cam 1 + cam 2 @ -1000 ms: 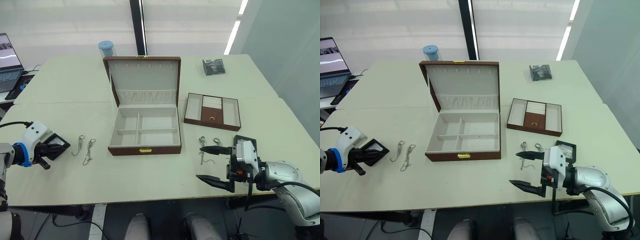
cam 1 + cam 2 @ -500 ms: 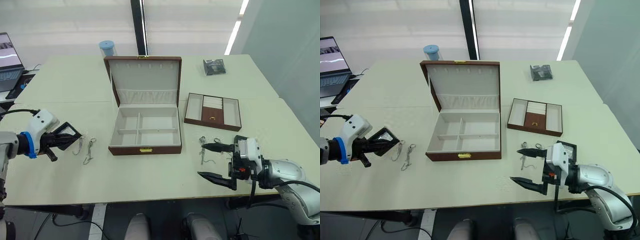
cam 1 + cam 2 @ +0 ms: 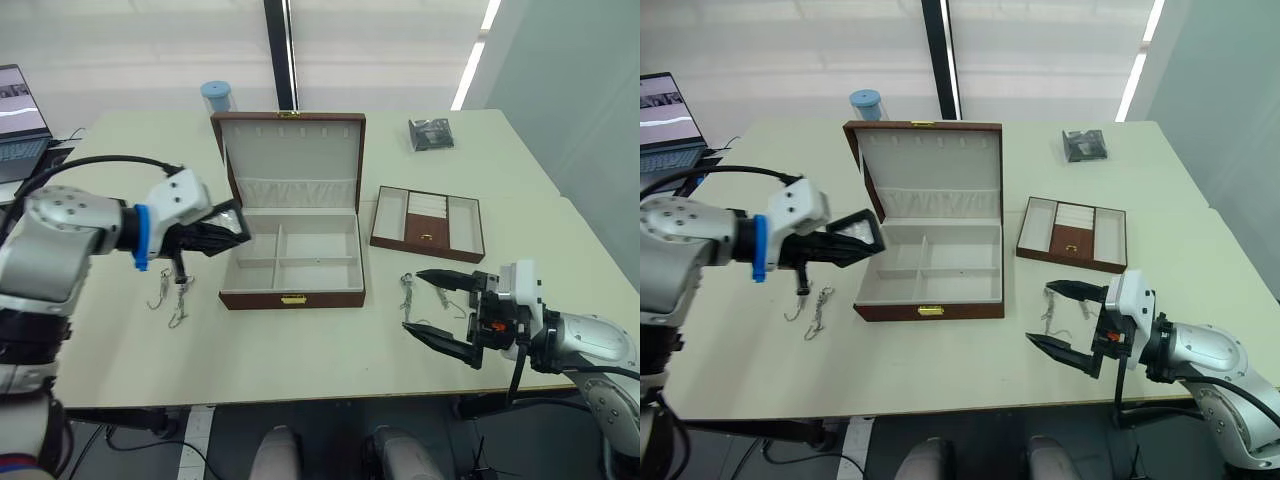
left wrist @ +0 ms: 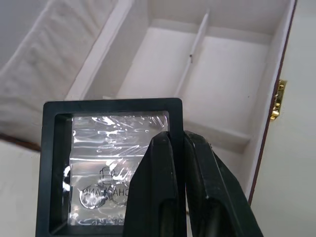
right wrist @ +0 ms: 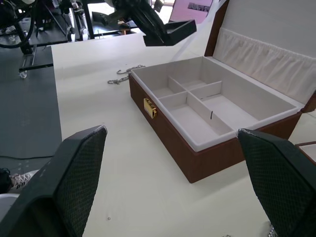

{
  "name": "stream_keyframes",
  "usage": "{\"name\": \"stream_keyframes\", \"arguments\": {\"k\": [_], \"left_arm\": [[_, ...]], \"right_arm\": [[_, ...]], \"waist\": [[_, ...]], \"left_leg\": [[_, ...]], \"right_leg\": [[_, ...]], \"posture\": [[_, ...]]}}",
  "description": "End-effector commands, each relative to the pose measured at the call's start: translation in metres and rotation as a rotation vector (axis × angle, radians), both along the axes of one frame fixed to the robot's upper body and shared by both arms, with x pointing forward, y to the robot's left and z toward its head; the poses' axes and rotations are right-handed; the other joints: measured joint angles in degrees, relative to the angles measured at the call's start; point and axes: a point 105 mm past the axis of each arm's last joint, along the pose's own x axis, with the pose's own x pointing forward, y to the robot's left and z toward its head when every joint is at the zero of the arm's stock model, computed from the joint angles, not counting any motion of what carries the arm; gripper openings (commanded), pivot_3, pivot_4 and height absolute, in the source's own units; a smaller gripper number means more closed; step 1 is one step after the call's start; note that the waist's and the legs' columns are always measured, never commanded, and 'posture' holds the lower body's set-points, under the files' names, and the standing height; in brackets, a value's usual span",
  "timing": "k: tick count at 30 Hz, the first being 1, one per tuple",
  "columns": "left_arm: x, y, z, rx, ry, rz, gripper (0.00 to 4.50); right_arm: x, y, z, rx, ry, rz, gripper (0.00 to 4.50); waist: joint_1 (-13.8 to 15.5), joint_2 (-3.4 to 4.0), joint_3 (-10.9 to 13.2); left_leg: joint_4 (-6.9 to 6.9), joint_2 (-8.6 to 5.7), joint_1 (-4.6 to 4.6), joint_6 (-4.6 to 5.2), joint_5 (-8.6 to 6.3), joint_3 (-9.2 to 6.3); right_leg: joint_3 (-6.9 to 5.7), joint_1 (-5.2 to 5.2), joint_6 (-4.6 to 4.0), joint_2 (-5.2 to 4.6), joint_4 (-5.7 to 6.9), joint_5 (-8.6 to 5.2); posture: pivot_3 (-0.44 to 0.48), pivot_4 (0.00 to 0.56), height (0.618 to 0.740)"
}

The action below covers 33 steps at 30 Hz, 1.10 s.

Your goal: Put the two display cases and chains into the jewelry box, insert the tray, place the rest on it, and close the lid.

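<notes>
Display case (image 4: 106,163) pinched in left hand (image 3: 228,233) over jewelry box (image 3: 291,262); right hand (image 3: 436,306) spread wide.

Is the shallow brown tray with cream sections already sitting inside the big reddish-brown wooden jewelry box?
No, the tray sits on the table to the right of the open jewelry box, whose cream compartments are bare.

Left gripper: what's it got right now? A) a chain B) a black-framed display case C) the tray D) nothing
B: the left gripper is shut on the display case, carried over the left edge of the open jewelry box.
</notes>
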Motion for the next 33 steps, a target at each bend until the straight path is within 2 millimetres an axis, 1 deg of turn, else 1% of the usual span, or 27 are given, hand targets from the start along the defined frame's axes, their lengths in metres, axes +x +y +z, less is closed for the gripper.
{"name": "stream_keyframes", "arguments": {"k": [1, 3, 8, 13, 19, 22, 33], "left_arm": [[0.008, -0.012, 0.009, 0.038, -0.044, -0.056, 0.05], [0.018, -0.023, 0.006, 0.045, -0.054, -0.090, 0.05], [0.042, -0.052, -0.003, 0.036, -0.089, -0.150, 0.05], [0.060, -0.066, -0.014, 0.078, -0.125, -0.176, 0.05], [0.076, -0.072, -0.025, 0.138, -0.174, -0.185, 0.05], [0.082, -0.075, -0.027, 0.132, -0.173, -0.179, 0.05], [0.086, -0.084, -0.038, 0.073, -0.105, -0.184, 0.05]], "right_arm": [[-0.005, -0.001, 0.009, -0.010, -0.053, -0.020, 4.50], [-0.006, -0.004, 0.006, -0.010, -0.048, -0.040, 4.50], [-0.005, -0.010, 0.001, -0.023, -0.037, -0.073, 4.50], [0.000, -0.016, 0.000, -0.022, -0.041, -0.123, 4.50], [0.003, -0.023, -0.001, -0.013, -0.046, -0.173, 4.50], [0.004, -0.025, -0.001, -0.014, -0.048, -0.186, 4.50], [0.003, -0.027, 0.000, -0.018, -0.054, -0.213, 4.50]], "waist": [[-0.06, 0.00, 0.00], [-0.18, 0.00, 0.00], [0.05, 0.00, 0.01], [-0.16, -0.01, 0.01], [-0.11, -0.02, 0.02], [-0.08, -0.02, 0.02], [-0.07, -0.02, 0.01]], "left_leg": [[0.15, 0.02, -0.16, 0.02, -0.01, -0.04], [0.40, 0.02, -0.37, 0.05, -0.03, -0.08], [0.56, -0.07, -0.37, 0.05, -0.03, -0.10], [0.57, -0.06, -0.41, 0.06, -0.03, -0.10], [0.57, -0.07, -0.41, 0.05, -0.03, -0.10], [0.57, -0.08, -0.42, 0.06, -0.03, -0.10], [0.59, -0.09, -0.38, 0.05, -0.03, -0.11]], "right_leg": [[-0.01, -0.11, 0.00, 0.03, 0.05, 0.00], [-0.02, -0.28, 0.00, 0.05, 0.21, 0.00], [-0.03, -0.24, 0.00, 0.02, 0.39, 0.00], [-0.01, -0.27, 0.00, 0.03, 0.39, 0.00], [-0.03, -0.28, 0.00, 0.04, 0.43, 0.00], [-0.03, -0.28, 0.00, 0.03, 0.42, 0.00], [-0.05, -0.23, 0.01, 0.03, 0.45, 0.00]], "posture": [[0.000, 0.150, 0.740], [0.000, 0.150, 0.740], [0.000, 0.150, 0.740], [0.000, 0.150, 0.740], [0.000, 0.150, 0.740], [0.000, 0.150, 0.740], [0.000, 0.150, 0.740]]}}
